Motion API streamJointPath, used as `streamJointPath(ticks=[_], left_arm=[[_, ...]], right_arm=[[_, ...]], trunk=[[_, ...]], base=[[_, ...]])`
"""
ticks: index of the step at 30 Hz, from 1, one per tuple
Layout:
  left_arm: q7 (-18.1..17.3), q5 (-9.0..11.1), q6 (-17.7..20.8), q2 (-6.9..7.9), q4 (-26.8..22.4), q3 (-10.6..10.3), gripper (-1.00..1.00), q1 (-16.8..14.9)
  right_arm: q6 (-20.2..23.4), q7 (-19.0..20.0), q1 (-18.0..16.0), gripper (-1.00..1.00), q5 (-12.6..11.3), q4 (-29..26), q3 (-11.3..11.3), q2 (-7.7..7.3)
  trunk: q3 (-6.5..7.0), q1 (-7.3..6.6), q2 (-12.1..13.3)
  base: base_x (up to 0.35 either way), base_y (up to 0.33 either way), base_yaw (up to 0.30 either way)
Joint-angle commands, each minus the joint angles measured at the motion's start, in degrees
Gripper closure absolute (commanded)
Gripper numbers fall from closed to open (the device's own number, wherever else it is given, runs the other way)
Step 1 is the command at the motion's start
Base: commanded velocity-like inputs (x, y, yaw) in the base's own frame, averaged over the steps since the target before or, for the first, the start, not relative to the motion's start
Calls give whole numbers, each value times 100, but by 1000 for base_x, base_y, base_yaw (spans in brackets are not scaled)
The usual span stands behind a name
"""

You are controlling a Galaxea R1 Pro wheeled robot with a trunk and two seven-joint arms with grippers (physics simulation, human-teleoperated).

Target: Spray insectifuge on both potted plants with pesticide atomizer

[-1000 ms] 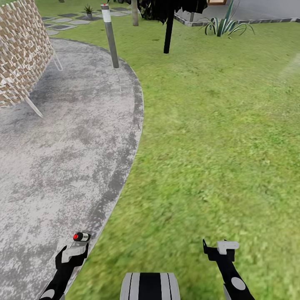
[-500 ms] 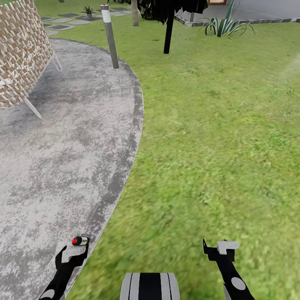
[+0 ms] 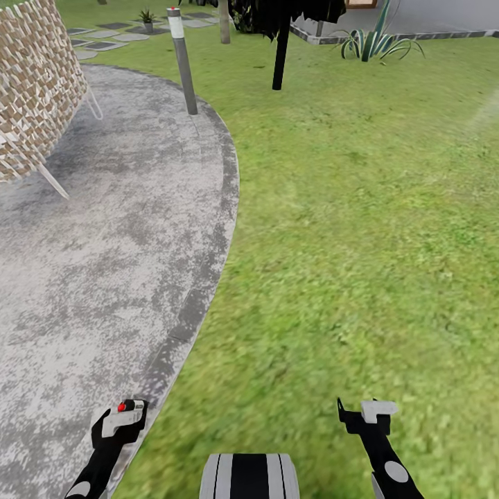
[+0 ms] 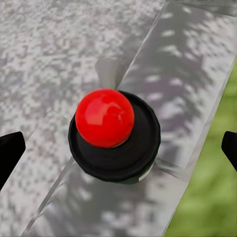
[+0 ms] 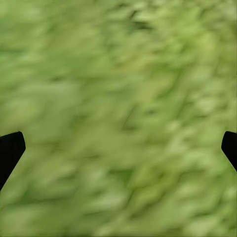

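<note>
**Jaws wide on both arms, left pair over the atomizer**

The left jaws are spread wide: in the left wrist view their black tips sit at the two far edges, and the pesticide atomizer stands between them, seen end-on. It shows a shiny red ball on top of a round black collar, with a pale glint at its lower rim. Nothing is touching it on either side, so it is not gripped. It rests on the smooth grey kerb that borders the mottled patio, with a strip of lawn just beside it. In the head view, the red top peeks out right at the white tip of the left arm, low down where kerb meets grass.

The right jaws are just as wide, and the right wrist view has only blurred grass between their tips. The right arm hangs over the lawn, well apart from the bottle.

Farther off, a grey bollard light stands at the patio's curved edge. A woven brown-and-cream seat on thin legs sits to the left. Beyond are flat stepping stones, a dark trunk and a spiky-leaved plant.
</note>
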Motion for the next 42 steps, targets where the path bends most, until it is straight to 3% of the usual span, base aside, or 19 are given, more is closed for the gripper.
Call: streamJointPath(ticks=[1, 13, 14, 39, 42], left_arm=[[-32, 39, -14, 0, 5, 7, -100, -1], [-32, 70, -14, 0, 5, 8, -100, 0], [-29, 72, -10, 0, 5, 12, 100, -1], [-32, 91, -19, 3, 5, 1, 100, -3], [-34, 79, -14, 0, 3, 7, 100, -5]], right_arm=[[-20, -4, -3, -100, 60, 4, -18, 3], [-17, -4, -3, -100, 60, 4, -19, 3], [-17, -4, -3, -100, 60, 4, -19, 3], [-17, -4, -3, -100, 69, 4, -20, 3], [-17, -4, -3, -100, 68, 4, -20, 3]], trunk=[[-3, -1, -1], [-3, -1, -1], [-3, -1, -1], [-3, -1, -1], [64, -9, 3]], base=[[6, 0, 0], [1, 0, 0], [0, 0, 0], [0, 0, 0], [0, 0, 0]])
